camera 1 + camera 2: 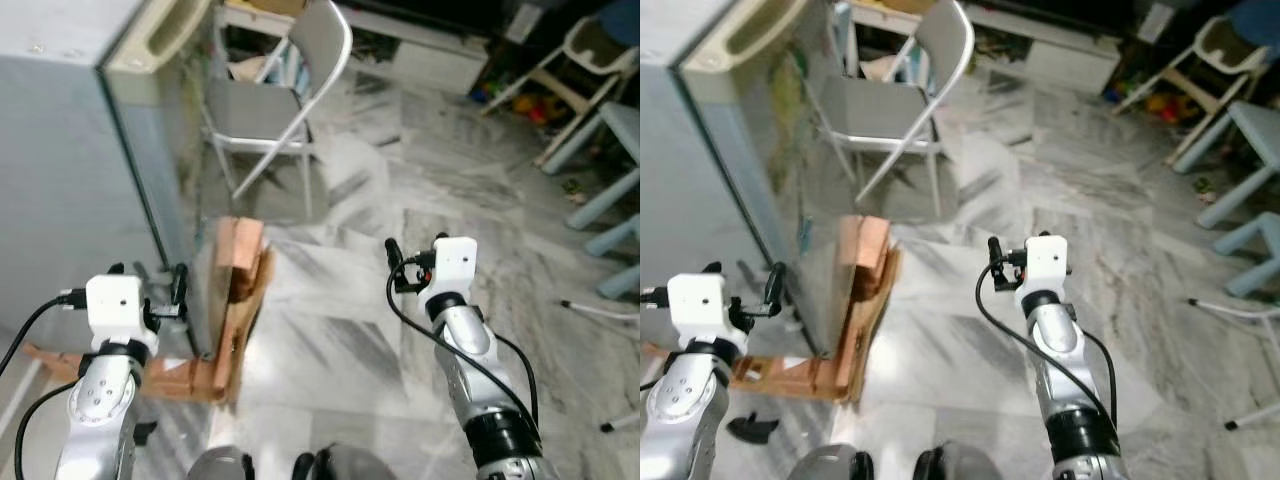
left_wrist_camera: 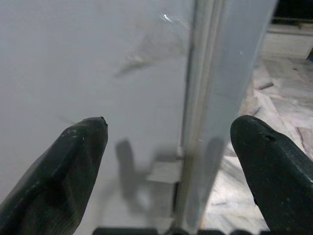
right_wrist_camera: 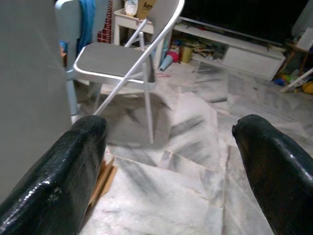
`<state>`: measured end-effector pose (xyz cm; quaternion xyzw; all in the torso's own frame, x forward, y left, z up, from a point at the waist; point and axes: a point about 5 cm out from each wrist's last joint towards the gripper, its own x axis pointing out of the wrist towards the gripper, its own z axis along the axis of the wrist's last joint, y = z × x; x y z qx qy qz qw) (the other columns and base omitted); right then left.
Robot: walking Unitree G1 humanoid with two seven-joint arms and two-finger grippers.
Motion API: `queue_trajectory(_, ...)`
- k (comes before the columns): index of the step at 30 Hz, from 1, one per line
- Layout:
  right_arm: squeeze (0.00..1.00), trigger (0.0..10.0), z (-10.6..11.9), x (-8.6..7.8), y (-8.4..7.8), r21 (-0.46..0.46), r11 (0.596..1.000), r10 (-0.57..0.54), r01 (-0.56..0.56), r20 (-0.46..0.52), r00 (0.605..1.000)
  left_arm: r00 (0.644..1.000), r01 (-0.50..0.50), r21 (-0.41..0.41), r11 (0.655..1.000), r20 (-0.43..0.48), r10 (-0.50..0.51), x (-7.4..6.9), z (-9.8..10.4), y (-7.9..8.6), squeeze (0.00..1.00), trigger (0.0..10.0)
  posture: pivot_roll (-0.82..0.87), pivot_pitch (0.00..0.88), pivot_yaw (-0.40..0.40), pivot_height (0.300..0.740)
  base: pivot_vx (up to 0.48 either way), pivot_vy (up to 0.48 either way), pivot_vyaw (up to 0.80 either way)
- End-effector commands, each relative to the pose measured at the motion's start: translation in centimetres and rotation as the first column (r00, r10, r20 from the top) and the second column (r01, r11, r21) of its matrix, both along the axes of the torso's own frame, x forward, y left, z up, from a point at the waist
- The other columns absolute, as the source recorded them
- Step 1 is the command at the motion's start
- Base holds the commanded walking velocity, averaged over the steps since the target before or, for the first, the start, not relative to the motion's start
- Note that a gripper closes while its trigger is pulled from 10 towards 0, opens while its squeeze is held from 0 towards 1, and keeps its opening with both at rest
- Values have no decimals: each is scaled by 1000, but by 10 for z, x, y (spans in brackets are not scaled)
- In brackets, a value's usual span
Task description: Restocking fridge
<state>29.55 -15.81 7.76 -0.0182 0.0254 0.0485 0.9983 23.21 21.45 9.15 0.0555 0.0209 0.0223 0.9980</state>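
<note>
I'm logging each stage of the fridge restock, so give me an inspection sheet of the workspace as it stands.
Surface: grey-veined marble floor.
Job's things: fridge, door shut, standing on a wooden pallet; no groceries seen.
Clutter: small dark object on the floor, unidentifiable.
Grippers: left gripper open, facing the door edge; right gripper open, empty, over open floor.
Cables: black cable along the right arm.
Surroundings: folding chair, toys, low white shelf.

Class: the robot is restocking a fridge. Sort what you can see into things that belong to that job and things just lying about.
Belongs to the job:
fridge
left pincer, open, at the fridge's edge
right pincer, open, over the floor

Just lying about:
folding chair
wooden pallet
white and blue chairs
toys
</note>
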Motion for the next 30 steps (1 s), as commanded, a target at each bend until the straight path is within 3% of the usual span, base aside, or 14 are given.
queue_trajectory(1,0,10000,-2,-2,-3,-8,1000,-7,7,-12,1000,1000,5,-4,1000,-8,-5,1,-1,3,0,10000,129,64,-139,740,0,0,0)
queue_trajectory(17,0,10000,-4,-5,-6,-17,1000,-11,11,-29,1000,995,96,-46,994,15,-95,8,5,-9,0,10000,125,72,-138,740,0,0,0)
queue_trajectory(21,0,10000,-7,-5,-6,20,1000,-12,14,-75,997,993,113,-53,992,25,-112,17,7,-15,0,10000,122,75,-145,740,0,0,0)
queue_trajectory(30,0,10000,-9,-9,-9,7,1000,-22,23,-109,994,991,135,-101,986,23,-133,40,10,-23,0,10000,96,98,-141,740,0,0,0)
